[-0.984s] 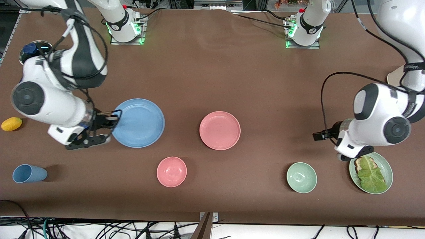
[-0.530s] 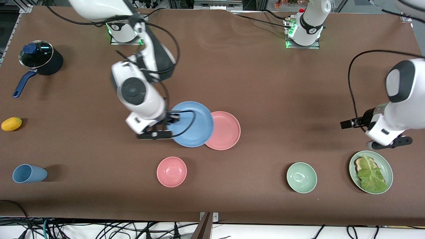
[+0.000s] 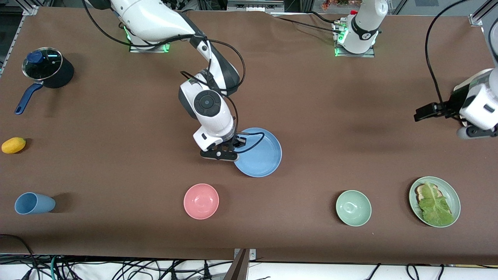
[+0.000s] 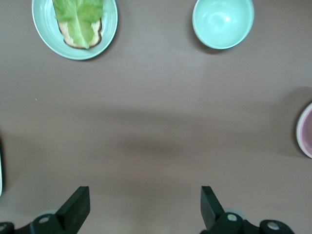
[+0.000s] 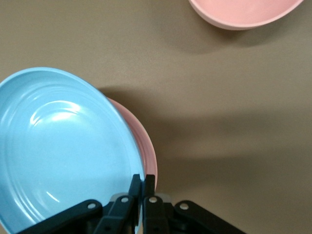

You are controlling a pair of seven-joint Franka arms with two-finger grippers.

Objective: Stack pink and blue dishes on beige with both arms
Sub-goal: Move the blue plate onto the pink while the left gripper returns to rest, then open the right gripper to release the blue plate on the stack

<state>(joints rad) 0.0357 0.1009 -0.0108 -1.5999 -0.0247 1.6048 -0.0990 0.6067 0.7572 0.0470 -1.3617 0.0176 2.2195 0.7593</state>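
Observation:
The sky-blue plate (image 3: 260, 153) sits tilted over the pink plate at mid-table and hides it in the front view. In the right wrist view, only a strip of the pink plate's rim (image 5: 149, 157) shows beside the blue plate (image 5: 63, 146). My right gripper (image 3: 235, 155) (image 5: 143, 183) is shut on the blue plate's rim. My left gripper (image 3: 475, 133) (image 4: 141, 207) hangs open and holds nothing, above bare table at the left arm's end. The beige plate is only partly in view.
Nearer the front camera stand a pink bowl (image 3: 201, 201) (image 5: 243, 12), a green bowl (image 3: 353, 208) (image 4: 223, 22) and a green plate with lettuce on toast (image 3: 434, 201) (image 4: 74, 27). At the right arm's end are a blue cup (image 3: 33, 203), a lemon (image 3: 13, 145) and a lidded pot (image 3: 47, 70).
My right arm carried the blue plate from its end of the table to the middle, over the pink plate. My left arm drew back, away from the lettuce plate.

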